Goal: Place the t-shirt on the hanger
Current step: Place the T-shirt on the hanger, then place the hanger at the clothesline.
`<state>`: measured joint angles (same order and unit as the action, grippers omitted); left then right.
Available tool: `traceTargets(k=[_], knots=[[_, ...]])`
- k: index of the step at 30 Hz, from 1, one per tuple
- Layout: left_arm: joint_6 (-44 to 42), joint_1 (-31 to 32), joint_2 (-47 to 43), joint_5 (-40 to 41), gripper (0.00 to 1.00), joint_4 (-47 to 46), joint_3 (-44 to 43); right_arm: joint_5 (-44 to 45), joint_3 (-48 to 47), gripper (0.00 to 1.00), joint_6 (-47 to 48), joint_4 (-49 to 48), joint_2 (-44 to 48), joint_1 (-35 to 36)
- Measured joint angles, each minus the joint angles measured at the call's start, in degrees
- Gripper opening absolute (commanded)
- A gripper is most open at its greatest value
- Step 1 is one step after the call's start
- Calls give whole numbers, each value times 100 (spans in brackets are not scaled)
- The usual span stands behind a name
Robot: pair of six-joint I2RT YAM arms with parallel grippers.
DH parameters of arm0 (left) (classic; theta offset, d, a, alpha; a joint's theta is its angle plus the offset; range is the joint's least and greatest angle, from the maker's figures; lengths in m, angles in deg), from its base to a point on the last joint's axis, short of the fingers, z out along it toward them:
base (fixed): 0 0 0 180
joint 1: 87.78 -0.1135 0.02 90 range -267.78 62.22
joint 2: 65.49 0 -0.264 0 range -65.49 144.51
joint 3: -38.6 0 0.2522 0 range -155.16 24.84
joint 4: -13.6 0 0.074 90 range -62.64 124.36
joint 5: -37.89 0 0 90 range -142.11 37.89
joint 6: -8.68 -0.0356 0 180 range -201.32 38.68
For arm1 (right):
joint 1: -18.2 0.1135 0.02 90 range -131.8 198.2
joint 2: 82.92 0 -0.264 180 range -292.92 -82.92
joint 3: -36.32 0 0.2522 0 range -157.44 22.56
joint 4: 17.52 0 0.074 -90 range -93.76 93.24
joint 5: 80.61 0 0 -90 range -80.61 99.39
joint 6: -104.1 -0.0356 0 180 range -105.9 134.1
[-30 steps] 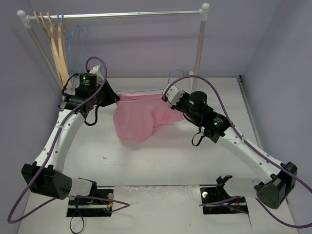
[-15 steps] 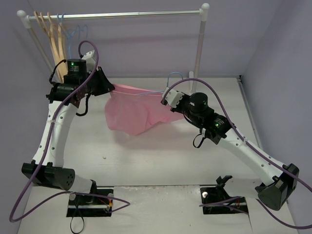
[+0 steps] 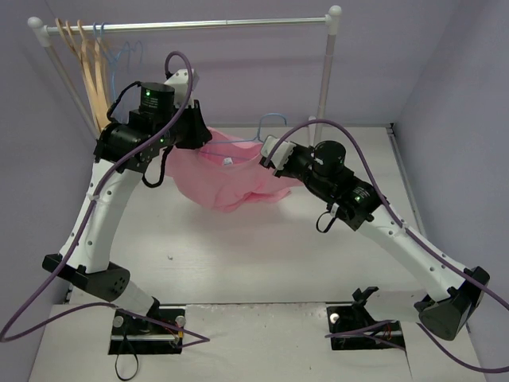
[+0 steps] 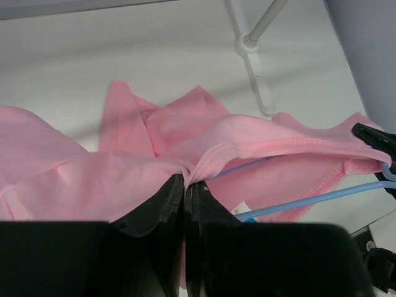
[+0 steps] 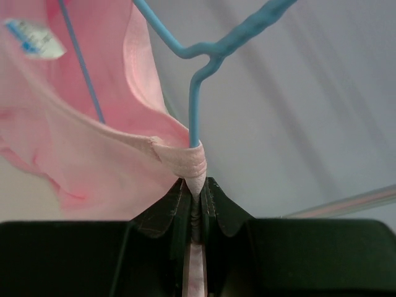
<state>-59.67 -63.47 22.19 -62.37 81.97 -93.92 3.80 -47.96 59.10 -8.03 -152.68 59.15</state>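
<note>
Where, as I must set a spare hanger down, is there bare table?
Best: the bare table between the arms, from the t-shirt back to the base mounts. Also the far right corner beside the rack post. Crowded: far middle, where the left gripper and right gripper pinch the t-shirt with the hanger, and far left by the wooden hangers.

t-shirt (image 3: 224,188): matt soft cloth | hanger (image 5: 193,111): smooth glossy wire | rail (image 3: 199,25): shiny metal

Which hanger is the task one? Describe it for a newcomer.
In front of the clothes rail, find the pink t-shirt held up mid-table. The hanger is the thin pale-blue wire one threaded through its neck, off the rail unlike the tan wooden hangers.
</note>
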Motion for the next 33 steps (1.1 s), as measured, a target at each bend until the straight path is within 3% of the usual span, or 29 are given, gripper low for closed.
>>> traceTargets(k=[7, 19, 33], knots=[[44, 433, -52, 627, 0, 120, 11, 74, -289, 0, -83, -114, -284, 72], [761, 562, -1095, 1484, 0, -708, 2468, 483, 1346, 0, -866, -1086, -66, 83], [1058, 748, -1043, 1956, 0, -1458, 2603, -50, 2177, 0, -1414, -2153, 426, 76]])
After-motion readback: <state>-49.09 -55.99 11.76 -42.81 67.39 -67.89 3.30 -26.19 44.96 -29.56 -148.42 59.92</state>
